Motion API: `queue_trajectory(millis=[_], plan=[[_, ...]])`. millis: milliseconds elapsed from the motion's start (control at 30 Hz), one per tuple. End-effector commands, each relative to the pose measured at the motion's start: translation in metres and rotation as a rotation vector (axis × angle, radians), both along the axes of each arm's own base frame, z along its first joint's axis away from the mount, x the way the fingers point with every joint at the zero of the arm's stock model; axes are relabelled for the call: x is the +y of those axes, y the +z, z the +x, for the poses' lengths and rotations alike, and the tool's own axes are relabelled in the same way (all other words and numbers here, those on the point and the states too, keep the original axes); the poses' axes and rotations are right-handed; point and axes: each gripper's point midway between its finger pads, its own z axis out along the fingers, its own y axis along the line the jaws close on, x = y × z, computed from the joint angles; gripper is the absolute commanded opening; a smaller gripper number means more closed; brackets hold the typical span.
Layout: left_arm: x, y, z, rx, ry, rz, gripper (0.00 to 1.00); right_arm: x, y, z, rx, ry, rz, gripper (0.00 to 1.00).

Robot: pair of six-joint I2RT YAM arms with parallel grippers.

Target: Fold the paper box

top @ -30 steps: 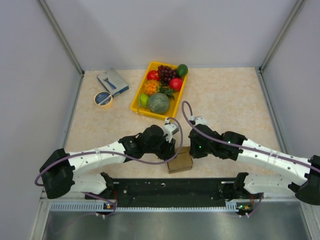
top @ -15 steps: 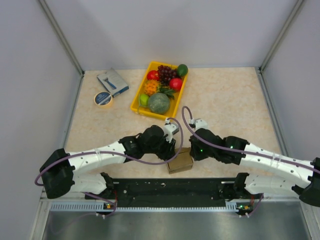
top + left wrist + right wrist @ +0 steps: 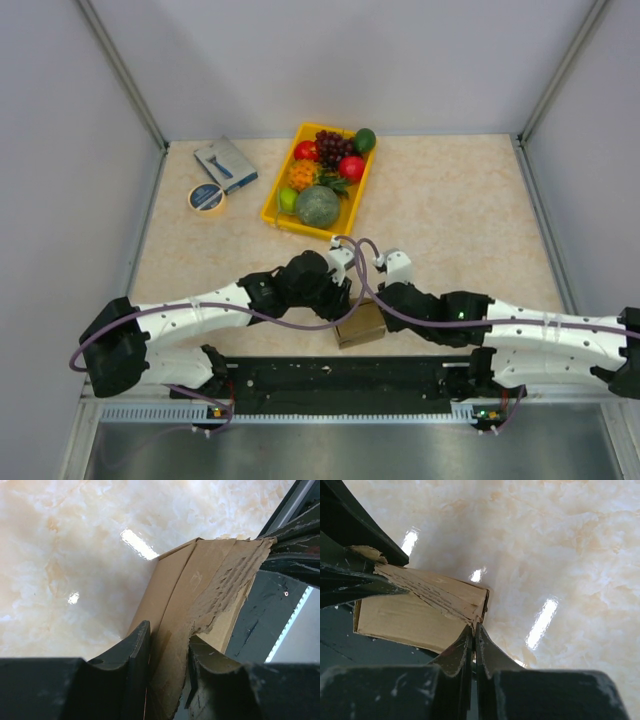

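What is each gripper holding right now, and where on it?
Left gripper clamps the paper box by a torn wall panel. Right gripper is shut, tips at a box corner, holding nothing visible.

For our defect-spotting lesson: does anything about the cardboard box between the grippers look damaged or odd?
Yes. The box is torn: the outer paper on one flap is ripped away, leaving a ragged edge and bare corrugation, just beyond where the left gripper clamps it.

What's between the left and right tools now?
The paper box: the left tool clamps one end, the shut right tool sits at its far corner. Both wrist views show it.
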Motion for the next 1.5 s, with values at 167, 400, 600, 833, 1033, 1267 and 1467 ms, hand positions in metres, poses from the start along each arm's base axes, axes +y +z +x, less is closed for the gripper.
queue_trajectory(millis=[167, 400, 600, 833, 1033, 1267, 1467], plan=[[-0.010, 0.011, 0.003, -0.036, -0.003, -0.057, 0.32, -0.004, -0.009, -0.016, 0.024, 0.006, 0.115, 0.24], [-0.010, 0.015, 0.002, -0.045, -0.014, -0.060, 0.33, -0.003, 0.024, -0.027, 0.013, 0.069, 0.295, 0.70], [-0.009, 0.016, 0.000, -0.044, -0.029, -0.047, 0.38, -0.006, 0.025, -0.031, 0.003, 0.082, 0.379, 0.78], [-0.005, 0.032, -0.007, -0.019, -0.040, -0.057, 0.59, -0.018, 0.036, -0.011, -0.041, 0.017, 0.242, 0.76], [0.000, 0.038, -0.009, -0.017, -0.036, -0.045, 0.63, -0.015, 0.051, 0.007, -0.062, 0.078, 0.137, 0.70], [0.016, 0.042, -0.017, 0.026, 0.006, -0.015, 0.62, -0.010, 0.044, 0.009, -0.071, 0.168, 0.046, 0.59], [0.036, 0.041, -0.024, 0.073, 0.068, 0.035, 0.61, -0.005, 0.033, 0.012, -0.052, 0.170, 0.004, 0.54]])
